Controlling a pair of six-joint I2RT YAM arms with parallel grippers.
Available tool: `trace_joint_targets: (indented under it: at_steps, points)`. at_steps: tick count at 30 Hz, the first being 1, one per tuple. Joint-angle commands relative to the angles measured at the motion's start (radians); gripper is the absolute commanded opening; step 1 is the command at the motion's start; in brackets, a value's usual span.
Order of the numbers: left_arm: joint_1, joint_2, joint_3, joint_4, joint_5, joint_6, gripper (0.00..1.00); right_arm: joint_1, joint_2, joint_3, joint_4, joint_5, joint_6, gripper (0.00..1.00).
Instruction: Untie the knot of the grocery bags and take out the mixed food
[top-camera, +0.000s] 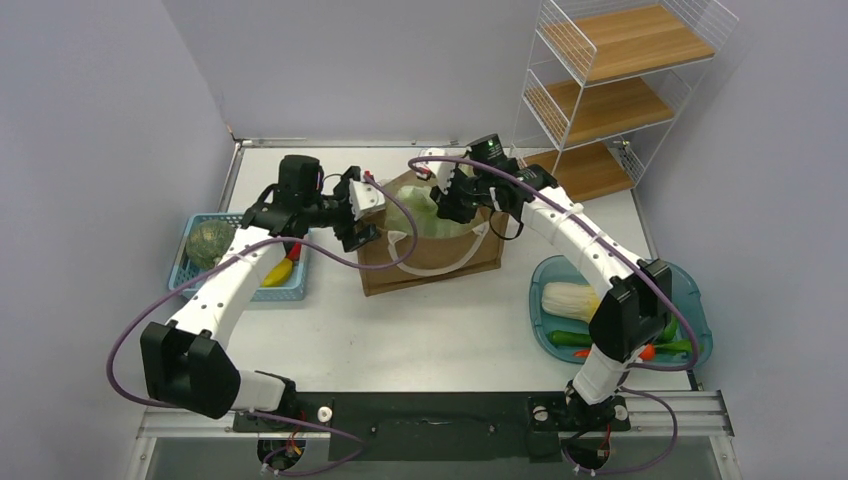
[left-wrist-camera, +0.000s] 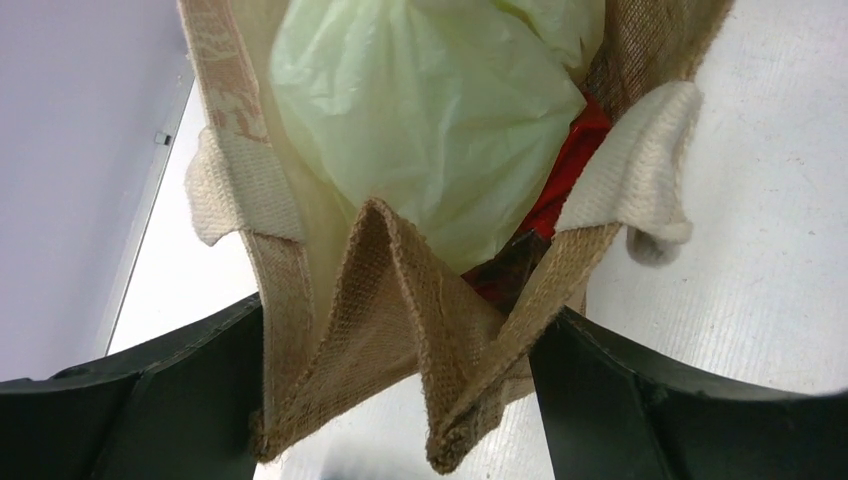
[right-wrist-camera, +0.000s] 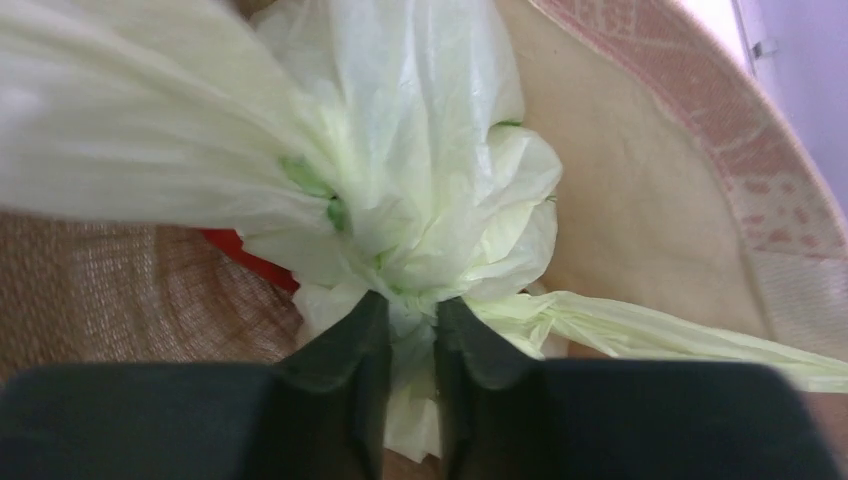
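No lettering, label, brand or number can be read in any view. A faded reddish print (right-wrist-camera: 772, 165) runs along the rim band of the brown bag (right-wrist-camera: 640, 210), its marks too worn and blurred to make out.

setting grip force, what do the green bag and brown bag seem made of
The green bag looks like thin plastic film: translucent, faintly glossy, finely crinkled. The brown bag looks like jute or burlap rather than paper: matte, with a coarse visible weave.
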Motion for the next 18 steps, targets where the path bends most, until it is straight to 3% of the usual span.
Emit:
trace_joint_targets:
  at_steps: [1,5,7,9,10,11,12,14,16,18]
  points:
    - [-0.035,0.027,0.036,0.060,-0.017,-0.029,0.81,0.002,-0.013,0.064,0.043,0.001,0.036,0.01]
    - [-0.064,0.071,0.050,0.112,-0.050,-0.077,0.81,-0.002,-0.097,0.086,0.124,0.009,0.177,0.00]
    - [-0.075,0.108,0.064,0.136,-0.075,-0.105,0.74,-0.008,-0.153,0.087,0.187,0.025,0.254,0.00]
    - [-0.077,0.133,0.082,0.161,-0.097,-0.142,0.58,-0.021,-0.201,0.095,0.244,0.054,0.321,0.00]
    - [-0.076,0.139,0.087,0.170,-0.114,-0.156,0.44,-0.027,-0.214,0.108,0.262,0.082,0.352,0.00]
    - [-0.072,0.151,0.094,0.197,-0.122,-0.184,0.37,-0.041,-0.238,0.117,0.266,0.096,0.366,0.00]
    - [-0.068,0.156,0.097,0.211,-0.132,-0.198,0.24,-0.050,-0.247,0.136,0.271,0.123,0.393,0.00]
    - [-0.047,0.165,0.095,0.270,-0.152,-0.249,0.09,-0.085,-0.275,0.164,0.279,0.152,0.435,0.00]
    - [-0.029,0.175,0.096,0.345,-0.180,-0.310,0.00,-0.128,-0.309,0.189,0.296,0.168,0.492,0.00]
    - [-0.008,0.191,0.109,0.398,-0.192,-0.361,0.00,-0.182,-0.332,0.214,0.311,0.188,0.532,0.00]
